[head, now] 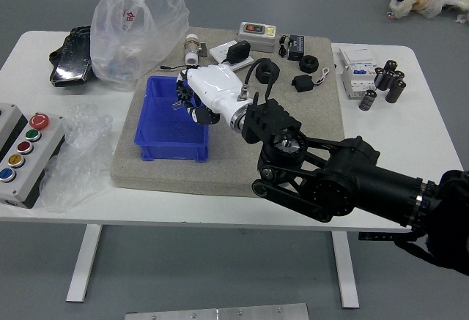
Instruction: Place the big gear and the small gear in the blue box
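Observation:
My right hand (192,105), white-backed with black fingers, is over the right part of the blue box (150,133). Whether it holds a gear cannot be told from this view; dark shapes blend together below its white cover. No gear can be made out separately, and the forearm covers the part of the grey mat left of centre-right. The left arm is out of view.
A clear plastic bag (135,34) stands behind the box. Black rings (308,64), a black adapter (302,83) and a white device (256,36) lie toward the mat's back. A button panel (29,162) is at left.

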Robot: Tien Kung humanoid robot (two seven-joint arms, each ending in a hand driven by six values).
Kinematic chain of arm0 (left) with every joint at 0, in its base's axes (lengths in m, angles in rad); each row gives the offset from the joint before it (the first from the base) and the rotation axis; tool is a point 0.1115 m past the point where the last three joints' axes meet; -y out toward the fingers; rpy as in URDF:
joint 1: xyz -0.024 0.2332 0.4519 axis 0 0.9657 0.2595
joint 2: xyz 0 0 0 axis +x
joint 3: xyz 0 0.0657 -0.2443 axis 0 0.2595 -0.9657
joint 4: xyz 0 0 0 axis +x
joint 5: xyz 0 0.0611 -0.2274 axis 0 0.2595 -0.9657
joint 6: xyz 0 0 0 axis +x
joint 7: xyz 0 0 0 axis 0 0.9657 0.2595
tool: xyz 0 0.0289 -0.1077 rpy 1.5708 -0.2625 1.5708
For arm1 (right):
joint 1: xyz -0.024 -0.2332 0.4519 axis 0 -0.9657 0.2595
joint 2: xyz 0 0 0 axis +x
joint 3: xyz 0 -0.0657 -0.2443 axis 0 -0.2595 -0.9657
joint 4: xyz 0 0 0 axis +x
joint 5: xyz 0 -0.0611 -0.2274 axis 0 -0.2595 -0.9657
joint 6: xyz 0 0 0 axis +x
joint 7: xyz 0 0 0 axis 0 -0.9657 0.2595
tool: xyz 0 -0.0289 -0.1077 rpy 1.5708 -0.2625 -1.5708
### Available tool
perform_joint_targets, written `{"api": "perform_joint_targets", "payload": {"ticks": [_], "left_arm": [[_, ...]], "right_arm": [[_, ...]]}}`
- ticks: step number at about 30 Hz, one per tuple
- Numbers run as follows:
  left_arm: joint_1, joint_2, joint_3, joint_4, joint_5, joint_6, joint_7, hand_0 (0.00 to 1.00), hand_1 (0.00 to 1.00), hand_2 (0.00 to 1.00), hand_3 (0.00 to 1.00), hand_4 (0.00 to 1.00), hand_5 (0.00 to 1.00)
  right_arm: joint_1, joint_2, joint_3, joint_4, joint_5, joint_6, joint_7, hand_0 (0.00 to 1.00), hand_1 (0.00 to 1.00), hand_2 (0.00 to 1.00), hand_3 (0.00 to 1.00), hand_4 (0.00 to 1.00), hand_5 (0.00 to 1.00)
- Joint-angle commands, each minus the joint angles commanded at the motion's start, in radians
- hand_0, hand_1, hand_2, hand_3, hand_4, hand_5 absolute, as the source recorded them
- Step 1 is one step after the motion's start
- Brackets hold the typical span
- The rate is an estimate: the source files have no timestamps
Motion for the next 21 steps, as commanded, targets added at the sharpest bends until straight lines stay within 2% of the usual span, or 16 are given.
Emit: {"api": "perform_joint_targets", "payload": {"ticks": [2, 3, 9, 10, 15, 16, 21], "left_arm": [[-0.001, 0.001, 0.000, 0.000, 0.003, -0.001, 0.000, 0.698, 0.657, 0.644, 0.813, 0.681, 0.294], [-0.002, 0.001, 0.000, 0.001, 0.003, -0.001, -0.001, 0.698, 0.657, 0.644, 0.812, 0.681, 0.295], [-0.007, 0.001, 0.006, 0.001, 0.003, -0.004, -0.006, 0.698, 0.657, 0.644, 0.812, 0.681, 0.295], [-0.007, 0.001, 0.006, 0.001, 0.003, -0.004, -0.006, 0.698, 0.657, 0.642, 0.811, 0.681, 0.297], [-0.007, 0.000, 0.003, 0.001, 0.007, -0.006, -0.004, 0.698, 0.657, 0.642, 0.811, 0.681, 0.297], [-0.007, -0.001, 0.001, 0.000, 0.009, -0.006, -0.003, 0.698, 0.657, 0.642, 0.808, 0.680, 0.295], [-0.008, -0.002, 0.001, 0.000, 0.011, -0.007, -0.003, 0.698, 0.657, 0.642, 0.808, 0.680, 0.295]], "right_arm": [[-0.002, 0.003, -0.016, -0.017, 0.011, -0.025, 0.028, 0.476, 0.519, 0.570, 0.543, 0.534, 0.050], [-0.004, 0.003, -0.023, -0.025, 0.017, -0.035, 0.040, 0.587, 0.690, 0.733, 0.656, 0.490, 0.295], [-0.010, 0.003, -0.073, -0.068, 0.053, -0.054, 0.064, 0.587, 0.690, 0.733, 0.656, 0.490, 0.295], [-0.010, 0.003, -0.079, -0.072, 0.057, -0.054, 0.063, 0.683, 0.789, 0.815, 0.711, 0.528, 0.293], [-0.017, 0.003, -0.109, -0.088, 0.077, -0.035, 0.055, 0.683, 0.789, 0.815, 0.711, 0.528, 0.293], [-0.018, 0.003, -0.116, -0.089, 0.079, -0.031, 0.055, 0.729, 0.824, 0.846, 0.811, 0.778, 0.373], [-0.027, 0.003, -0.124, -0.089, 0.075, -0.021, 0.059, 0.729, 0.824, 0.846, 0.811, 0.778, 0.373]]}}
